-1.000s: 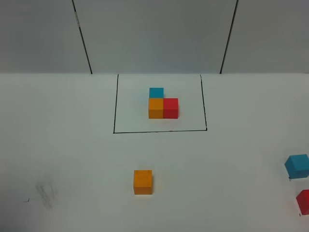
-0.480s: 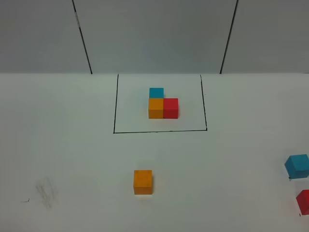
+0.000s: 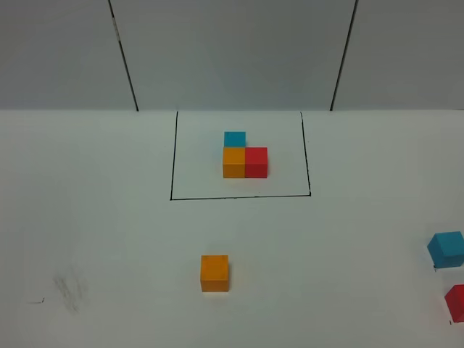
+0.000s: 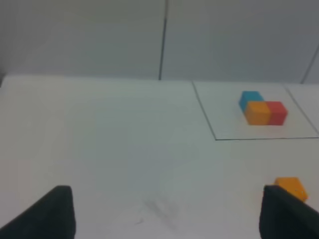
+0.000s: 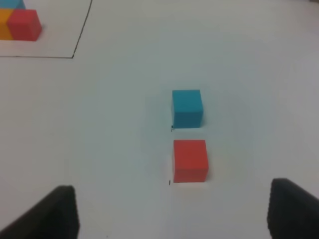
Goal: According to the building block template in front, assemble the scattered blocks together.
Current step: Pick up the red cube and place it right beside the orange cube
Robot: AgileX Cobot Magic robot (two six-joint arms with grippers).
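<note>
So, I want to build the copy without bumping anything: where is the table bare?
Bare: the stretch between the orange cube and the blue cube, the strip between the orange cube and the black outline, and the left side, bar a grey smudge. Crowded: the right edge, where the blue cube and red cube sit close.

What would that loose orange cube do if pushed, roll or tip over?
The loose orange cube sits flat on one face, so a push would probably slide it, not roll it. As wide as tall, it seems unlikely to tip. Its crisp edges suggest it is stiff.
</note>
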